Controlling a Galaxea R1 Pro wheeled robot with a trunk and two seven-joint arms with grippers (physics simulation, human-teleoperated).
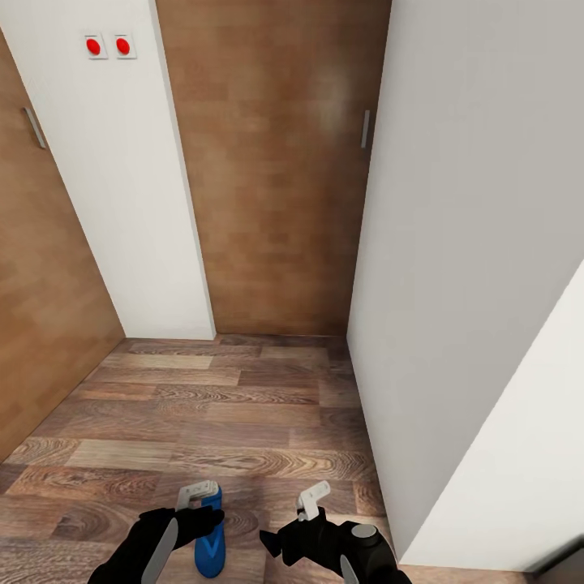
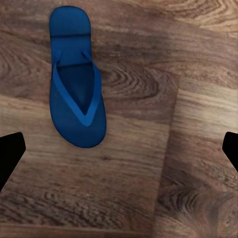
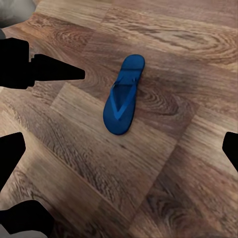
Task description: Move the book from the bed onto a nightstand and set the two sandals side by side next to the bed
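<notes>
One blue sandal point(image 1: 210, 542) lies flat on the wooden floor, straps up. My left gripper point(image 1: 200, 491) hovers above it, open, its dark fingertips point(image 2: 10, 153) spread wide and well clear of the sandal point(image 2: 77, 79). To the sandal's right my right gripper point(image 1: 292, 517) is open too, with nothing between its fingers. From that wrist the sandal point(image 3: 123, 96) shows some way ahead on the floor, with the left arm point(image 3: 29, 69) dark at the edge. The book, the bed and the nightstand are out of view.
I stand in a narrow passage. A white wall point(image 1: 454, 268) runs close on the right, a brown wooden door point(image 1: 276, 178) closes the far end, and a white panel with two red buttons point(image 1: 108, 46) is at the left. Wooden floor point(image 1: 227, 405) stretches ahead.
</notes>
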